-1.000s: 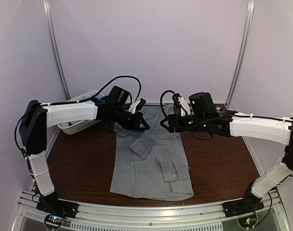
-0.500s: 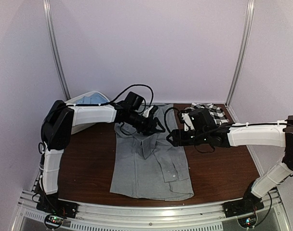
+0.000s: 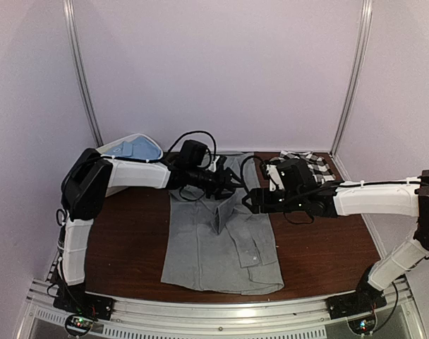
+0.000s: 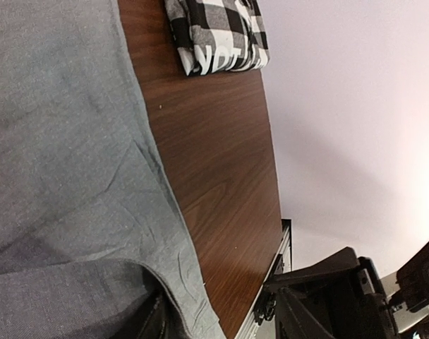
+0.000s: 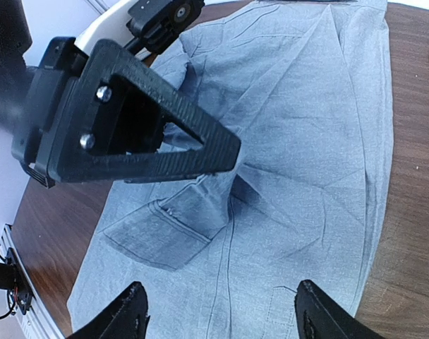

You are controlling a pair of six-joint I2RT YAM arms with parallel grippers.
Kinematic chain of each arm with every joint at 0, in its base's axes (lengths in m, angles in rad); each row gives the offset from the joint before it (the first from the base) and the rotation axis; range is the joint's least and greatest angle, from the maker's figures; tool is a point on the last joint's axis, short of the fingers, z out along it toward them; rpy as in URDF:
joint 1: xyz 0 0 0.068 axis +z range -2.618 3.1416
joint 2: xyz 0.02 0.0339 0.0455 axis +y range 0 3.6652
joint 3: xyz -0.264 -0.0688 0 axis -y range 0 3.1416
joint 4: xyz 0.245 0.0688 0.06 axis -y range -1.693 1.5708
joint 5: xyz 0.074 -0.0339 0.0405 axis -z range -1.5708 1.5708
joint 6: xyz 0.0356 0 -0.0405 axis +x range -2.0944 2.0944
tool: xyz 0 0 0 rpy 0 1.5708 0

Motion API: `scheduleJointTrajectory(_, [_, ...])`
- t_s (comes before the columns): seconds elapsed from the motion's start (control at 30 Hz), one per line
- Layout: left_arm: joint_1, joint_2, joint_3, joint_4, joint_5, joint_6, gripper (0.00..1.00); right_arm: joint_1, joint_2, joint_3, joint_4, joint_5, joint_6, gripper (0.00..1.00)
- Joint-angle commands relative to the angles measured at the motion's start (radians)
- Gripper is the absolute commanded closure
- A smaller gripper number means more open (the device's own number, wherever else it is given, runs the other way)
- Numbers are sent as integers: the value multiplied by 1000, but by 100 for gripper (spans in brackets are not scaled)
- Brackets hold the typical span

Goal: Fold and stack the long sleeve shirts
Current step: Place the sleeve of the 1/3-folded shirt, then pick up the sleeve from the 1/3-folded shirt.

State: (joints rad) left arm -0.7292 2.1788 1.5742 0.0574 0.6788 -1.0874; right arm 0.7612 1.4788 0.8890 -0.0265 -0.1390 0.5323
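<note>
Progress, judged from the layout: roughly a third done.
- Checked shirt (image 3: pixel 306 159): already folded into a compact packet at the back right of the counter (image 3: pixel 123 244), well apart from the work area. Nothing is stacked on it yet.
- Light blue shirt (image 3: pixel 138 150): lies in the white tub (image 3: pixel 107 149) at back left, untouched as far as can be seen.
- Grey shirt (image 3: pixel 221 244): spread lengthwise in the middle of the counter, collar end toward the back wall, hem near the front edge. It is mid-fold. A sleeve lies drawn in across the body, with a cuff and button showing on the lower right part. The body itself is not yet folded up.

Left tool (image 3: pixel 232 182): low over the grey shirt's upper chest. It appears half open and opening beside a raised fold of the sleeve cloth; its wrist view shows cloth bunched against a dark finger.
Right tool (image 5: pixel 225 312): jaws wide apart, nothing between them, hovering just beside the left one over the same shirt.

Cloth: plain mid-grey weave, thin and limp, with soft creases running from the raised fold. The side edges are fairly straight and the hem slightly rumpled.

Left to do: finish the grey, fold the blue, stack all three.
</note>
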Motion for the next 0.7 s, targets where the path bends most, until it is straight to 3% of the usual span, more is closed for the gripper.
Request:
scheduleJointTrajectory(0.0, [2,-7,-22,158,-40,-141,49,20,1,-18,23,13,14,27])
scheduleJointTrajectory(0.2, [2,-8,-94,250,-72,-241,49,42,40,-7,78,4,25,25])
scheduleJointTrajectory(0.4, [2,-5,-102,250,-79,-244,49,82,95,21,87,31,7,17])
scheduleJointTrajectory(0.67, [2,-8,-87,227,-76,-214,49,77,199,38,154,42,74,18])
